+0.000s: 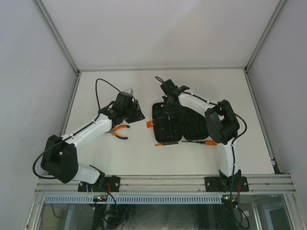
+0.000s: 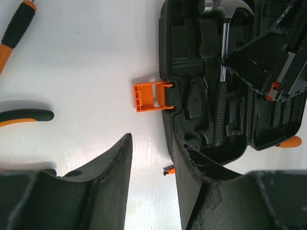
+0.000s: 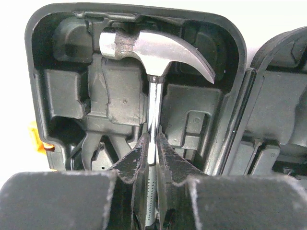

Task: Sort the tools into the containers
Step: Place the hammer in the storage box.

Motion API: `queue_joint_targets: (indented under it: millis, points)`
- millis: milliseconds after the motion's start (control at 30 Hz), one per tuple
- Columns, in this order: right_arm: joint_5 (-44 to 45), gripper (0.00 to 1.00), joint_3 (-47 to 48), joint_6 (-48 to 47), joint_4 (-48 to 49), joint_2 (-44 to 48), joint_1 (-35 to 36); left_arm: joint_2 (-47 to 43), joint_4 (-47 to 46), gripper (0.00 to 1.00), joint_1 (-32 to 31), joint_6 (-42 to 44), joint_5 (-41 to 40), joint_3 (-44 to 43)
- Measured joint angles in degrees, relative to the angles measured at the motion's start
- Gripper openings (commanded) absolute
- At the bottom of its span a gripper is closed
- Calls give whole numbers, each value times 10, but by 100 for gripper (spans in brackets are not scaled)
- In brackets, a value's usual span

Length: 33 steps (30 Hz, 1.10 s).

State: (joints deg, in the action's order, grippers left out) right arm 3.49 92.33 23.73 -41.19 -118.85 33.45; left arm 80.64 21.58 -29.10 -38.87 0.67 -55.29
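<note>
Closest to you, the right gripper (image 3: 151, 143) pinches the hammer (image 3: 153, 48) by its polished shaft, the tool lying in the open case (image 3: 62, 86). Expect it head-heavy and slick there; the dimpled grip below would hold better. Your right arm bends in over the case, wrist down. Farther left, the left gripper (image 2: 151, 143) hangs open between pliers (image 2: 24, 117) and latch (image 2: 148, 96).

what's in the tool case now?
Hammer in its moulded slot, right gripper clamped on its shaft. Slots beside it look empty; near end of the case is hidden by the gripper.
</note>
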Motion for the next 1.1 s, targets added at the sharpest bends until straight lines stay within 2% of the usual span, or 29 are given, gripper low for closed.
queue_joint_targets:
  millis: [500, 1100]
  points:
    - [7, 0, 3, 0, -5, -3, 4, -1, 0, 43, 0, 0, 0, 0]
    - [12, 0, 14, 1, -14, -21, 4, -1, 0, 43, 0, -2, 1, 0]
